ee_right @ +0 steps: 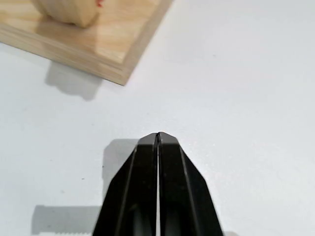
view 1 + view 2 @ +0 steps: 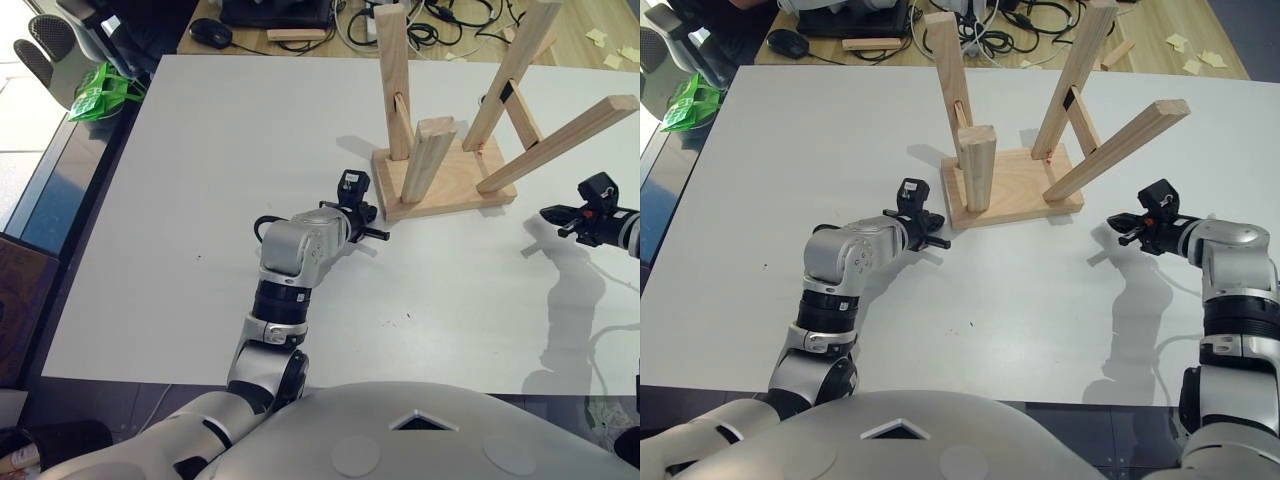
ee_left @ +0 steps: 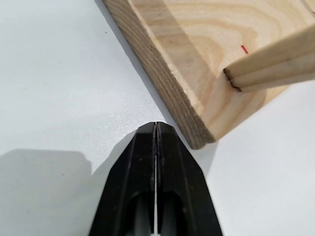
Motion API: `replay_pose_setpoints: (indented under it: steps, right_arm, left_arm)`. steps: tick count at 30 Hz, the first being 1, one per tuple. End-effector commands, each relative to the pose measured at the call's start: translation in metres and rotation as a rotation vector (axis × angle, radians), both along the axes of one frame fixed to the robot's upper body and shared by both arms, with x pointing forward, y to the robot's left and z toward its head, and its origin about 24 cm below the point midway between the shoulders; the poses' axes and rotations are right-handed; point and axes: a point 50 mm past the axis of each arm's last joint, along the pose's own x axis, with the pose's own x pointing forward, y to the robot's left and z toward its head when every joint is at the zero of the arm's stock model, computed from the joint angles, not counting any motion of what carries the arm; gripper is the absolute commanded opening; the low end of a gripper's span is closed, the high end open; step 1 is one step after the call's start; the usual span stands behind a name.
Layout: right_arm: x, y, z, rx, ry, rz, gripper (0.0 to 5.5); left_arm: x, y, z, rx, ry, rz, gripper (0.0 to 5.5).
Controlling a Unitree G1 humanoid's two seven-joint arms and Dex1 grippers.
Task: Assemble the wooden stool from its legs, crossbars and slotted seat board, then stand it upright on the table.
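The stool (image 2: 460, 182) lies inverted at the far right of the table (image 2: 200, 200), 4 legs up, and the left claw (image 2: 380, 233), pressed together, is held just beside its near-left corner, nearer than the right claw (image 2: 550, 213), likewise pressed together.

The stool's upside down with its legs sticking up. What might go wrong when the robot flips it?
The legs lean at different angles, one slanting far outward, so they may sit loosely and drop out in turning. Both the left gripper and right gripper are shut beside the seat board; nudging could slide it.
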Motion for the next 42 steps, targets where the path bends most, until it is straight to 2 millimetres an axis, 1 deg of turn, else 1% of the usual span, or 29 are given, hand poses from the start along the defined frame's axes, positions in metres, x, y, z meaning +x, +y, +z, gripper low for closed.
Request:
replay_pose_setpoints:
  steps: [1,3,6,8,10,12,16,19,24,33,40,42]
  right_arm:
    - [0.026,0.015,0.000,-0.065,-0.060,0.051,0.00]
    - [0.037,0.027,-0.004,-0.061,-0.077,0.070,0.00]
    - [0.046,0.041,-0.006,-0.009,-0.070,0.106,0.00]
    - [0.046,0.047,-0.007,0.041,-0.036,0.139,0.00]
    - [0.038,0.051,-0.009,0.099,0.037,0.213,0.00]
    - [0.034,0.049,-0.010,0.106,0.067,0.226,0.00]
    - [0.033,0.044,-0.013,0.086,0.065,0.157,0.00]
    - [0.033,0.045,-0.013,0.111,0.067,0.144,0.00]
    - [0.034,0.048,-0.013,0.135,0.060,0.119,0.00]
    - [0.035,0.053,-0.011,0.186,0.046,0.098,0.00]
    - [0.037,0.059,-0.008,0.230,0.036,0.112,0.00]
    - [0.036,0.062,-0.006,0.253,0.045,0.141,0.00]
  left_arm:
    - [0.002,0.005,0.002,0.020,-0.015,0.032,0.03]
    - [0.004,0.006,0.003,0.022,-0.019,0.042,0.03]
    - [0.005,0.007,0.004,0.025,-0.024,0.048,0.03]
    - [0.006,0.006,0.004,0.027,-0.026,0.045,0.03]
    - [0.006,0.006,0.004,0.027,-0.028,0.045,0.03]
    - [0.007,0.005,0.004,0.022,-0.026,0.038,0.03]
    - [0.005,0.003,0.000,0.010,-0.003,0.031,0.03]
    - [0.005,0.002,-0.005,0.007,0.021,0.033,0.03]
    - [0.007,-0.001,-0.008,0.019,0.022,0.038,0.03]
    - [0.006,-0.003,-0.006,-0.026,0.032,0.021,0.03]
    - [0.003,-0.003,-0.003,-0.054,0.027,-0.006,0.03]
    - [0.002,-0.003,-0.003,-0.058,0.030,-0.006,0.03]
